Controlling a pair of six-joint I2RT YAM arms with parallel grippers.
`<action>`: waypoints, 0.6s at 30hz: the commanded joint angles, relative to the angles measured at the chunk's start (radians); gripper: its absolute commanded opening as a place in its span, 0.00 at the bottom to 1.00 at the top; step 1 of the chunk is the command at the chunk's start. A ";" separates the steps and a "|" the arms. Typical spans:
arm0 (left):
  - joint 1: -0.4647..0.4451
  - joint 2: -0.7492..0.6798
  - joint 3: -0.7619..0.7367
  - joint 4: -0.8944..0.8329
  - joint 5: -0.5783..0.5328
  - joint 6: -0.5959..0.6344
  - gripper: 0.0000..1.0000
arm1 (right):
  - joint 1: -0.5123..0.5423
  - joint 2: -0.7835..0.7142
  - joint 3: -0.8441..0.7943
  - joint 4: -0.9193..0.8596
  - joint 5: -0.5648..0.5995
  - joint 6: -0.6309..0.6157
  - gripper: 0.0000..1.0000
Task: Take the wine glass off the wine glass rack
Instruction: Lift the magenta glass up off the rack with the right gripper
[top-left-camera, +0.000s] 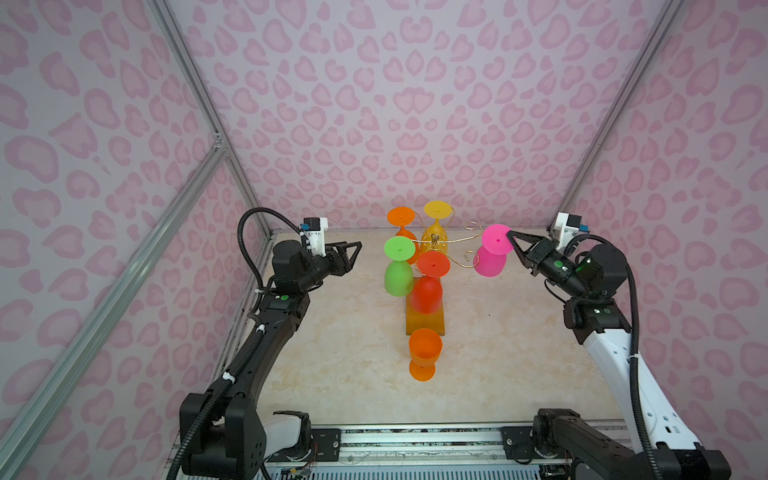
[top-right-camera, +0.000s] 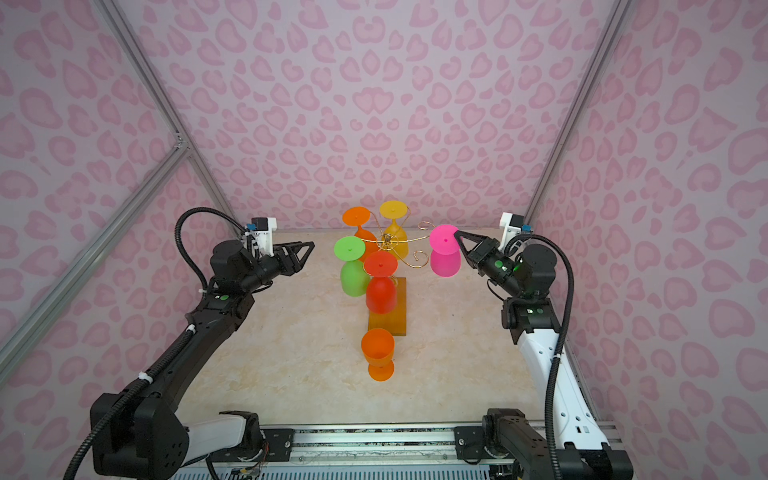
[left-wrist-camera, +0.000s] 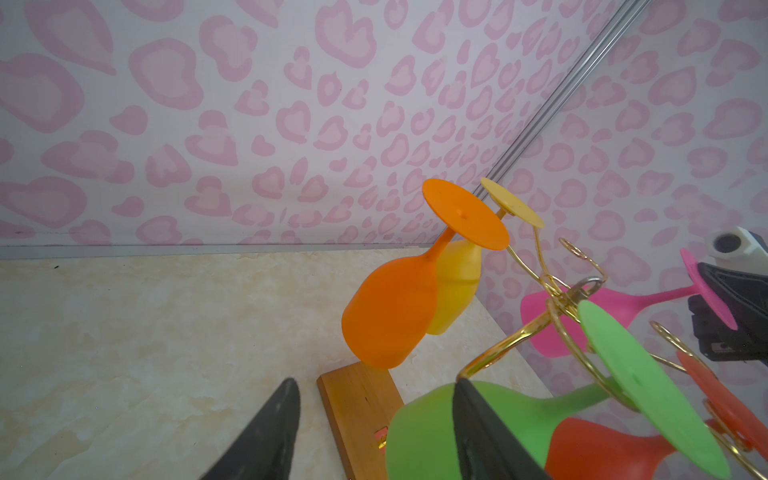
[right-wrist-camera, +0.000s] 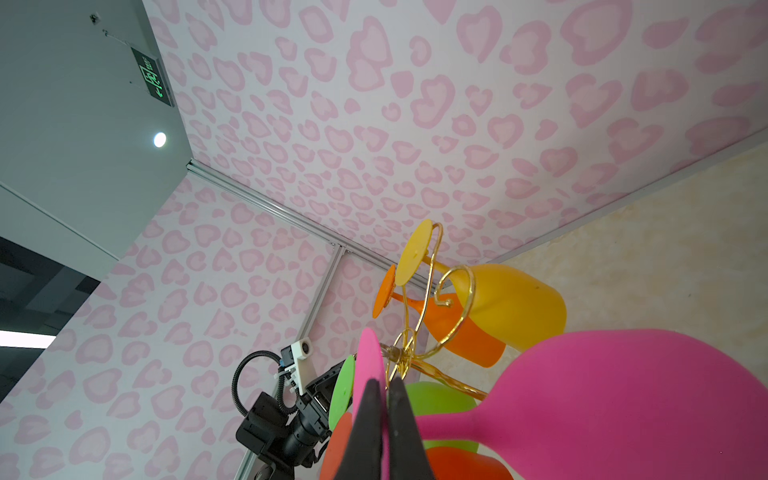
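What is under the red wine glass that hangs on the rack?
Under the red wine glass lies the rack's amber base. Its bowl covers part of the base, so that part cannot be seen.

Pale walls (top-left-camera: 374, 104) with pink heart-like blotches close three sides, joined by aluminium rails (top-left-camera: 218, 141). The tabletop (top-left-camera: 353, 365) is cream and marbled. Past them a grey ceiling (right-wrist-camera: 62, 124) carries a round lamp (right-wrist-camera: 159, 139) and, perhaps, a green exit sign (right-wrist-camera: 151, 77).

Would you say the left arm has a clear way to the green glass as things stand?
Probably yes: the left gripper is open, the green glass hangs on the side of the rack facing it, and nothing stands between them.
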 joint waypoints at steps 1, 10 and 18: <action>0.002 -0.027 0.012 0.025 -0.001 -0.016 0.61 | -0.043 -0.054 0.000 -0.029 -0.005 -0.020 0.00; 0.000 -0.114 0.029 0.082 0.045 -0.092 0.60 | -0.065 -0.189 0.105 -0.110 0.115 -0.174 0.00; -0.005 -0.106 0.051 0.290 0.213 -0.264 0.55 | -0.044 -0.182 0.108 0.176 0.120 -0.048 0.00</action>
